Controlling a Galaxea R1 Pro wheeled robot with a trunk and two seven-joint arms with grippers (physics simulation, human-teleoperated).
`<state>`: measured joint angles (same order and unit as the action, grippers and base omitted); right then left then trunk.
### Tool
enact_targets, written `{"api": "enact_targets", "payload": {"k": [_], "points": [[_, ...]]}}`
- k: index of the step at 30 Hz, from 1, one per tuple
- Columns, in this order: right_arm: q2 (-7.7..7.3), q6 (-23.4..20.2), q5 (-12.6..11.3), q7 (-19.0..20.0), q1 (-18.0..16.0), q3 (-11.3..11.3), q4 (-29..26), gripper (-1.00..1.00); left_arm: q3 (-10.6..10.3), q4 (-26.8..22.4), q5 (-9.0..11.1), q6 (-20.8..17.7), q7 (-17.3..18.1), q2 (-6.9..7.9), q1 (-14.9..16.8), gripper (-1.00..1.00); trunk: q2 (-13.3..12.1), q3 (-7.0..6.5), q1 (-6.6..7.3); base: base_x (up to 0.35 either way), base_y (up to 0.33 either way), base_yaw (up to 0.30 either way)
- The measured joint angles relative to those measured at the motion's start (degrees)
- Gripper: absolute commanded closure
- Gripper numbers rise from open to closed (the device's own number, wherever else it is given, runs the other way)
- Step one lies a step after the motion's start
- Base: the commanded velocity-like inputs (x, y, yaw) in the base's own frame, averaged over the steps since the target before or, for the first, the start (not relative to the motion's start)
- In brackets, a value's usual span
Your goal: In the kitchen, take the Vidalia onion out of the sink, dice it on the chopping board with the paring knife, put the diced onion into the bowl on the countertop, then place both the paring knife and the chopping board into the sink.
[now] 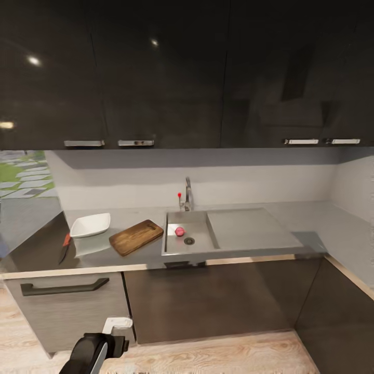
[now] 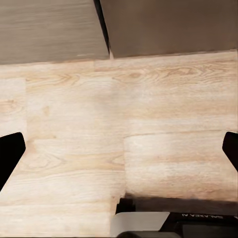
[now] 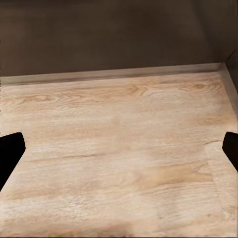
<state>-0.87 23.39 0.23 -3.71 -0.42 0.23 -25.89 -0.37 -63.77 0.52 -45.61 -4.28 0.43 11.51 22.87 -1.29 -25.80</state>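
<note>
Wood-plank floor [image 1: 218,358] lies nearest, seen past both end effectors: the left end effector [image 2: 119,148] and the right end effector [image 3: 119,148] each hang low over the planks, fingertips at opposite edges of their wrist views, spread wide with nothing between them. Beyond the floor stand the dark cabinet fronts [image 1: 218,296], then the grey surface [image 1: 47,249] with the sink [image 1: 176,248] as landmark. Left of the sink, just beside it, lies the board [image 1: 136,237]; further left the bowl [image 1: 91,225]; furthest left the knife [image 1: 65,247], near the surface's front edge. Inside the basin, close to the drain, rests the onion [image 1: 179,231], reddish here. Judged step: approach, with nothing yet grasped. Next move probably calls for closing on the sink and raising one arm over the basin to take the onion.
</note>
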Motion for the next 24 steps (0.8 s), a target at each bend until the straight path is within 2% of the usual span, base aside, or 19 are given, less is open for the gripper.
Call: {"api": "enact_targets", "payload": {"k": [9,16,19,22,23,24], "points": [[0.05,0.0,0.0,0.0,0.0,0.0,0.01,-1.0,-0.01,-0.19,-0.03,-0.11,0.0,0.08,0.0,-1.0,0.0,0.0,0.01,-0.308,0.0,0.0],[0.03,0.0,0.0,-0.01,0.0,0.0,0.0,-1.0,0.12,-1.54,-0.07,-0.11,0.0,-0.03,0.02,-1.0,0.01,0.0,0.03,-0.062,0.0,0.0],[0.04,0.0,0.0,0.0,0.0,0.0,0.01,-1.0,0.14,-4.07,-0.04,-0.18,0.0,-0.15,0.36,-1.0,0.01,0.0,0.04,-0.012,0.0,0.0],[0.06,0.0,0.0,0.0,0.0,0.05,0.01,-1.0,0.07,-8.73,0.03,-0.25,0.08,-1.1,1.92,-1.0,0.01,-0.01,0.04,-0.003,0.0,0.0],[0.07,0.0,0.0,0.0,0.0,0.07,0.01,-1.0,-1.13,-12.21,0.26,-0.23,0.21,-2.87,4.38,-1.0,0.01,-0.01,0.04,0.0,0.0,0.0],[0.07,0.0,0.0,0.01,0.0,0.08,0.01,-1.0,-1.67,-12.89,0.02,-0.25,0.18,-3.25,5.17,-1.0,0.01,-0.01,0.04,0.0,0.0,0.0]]}}
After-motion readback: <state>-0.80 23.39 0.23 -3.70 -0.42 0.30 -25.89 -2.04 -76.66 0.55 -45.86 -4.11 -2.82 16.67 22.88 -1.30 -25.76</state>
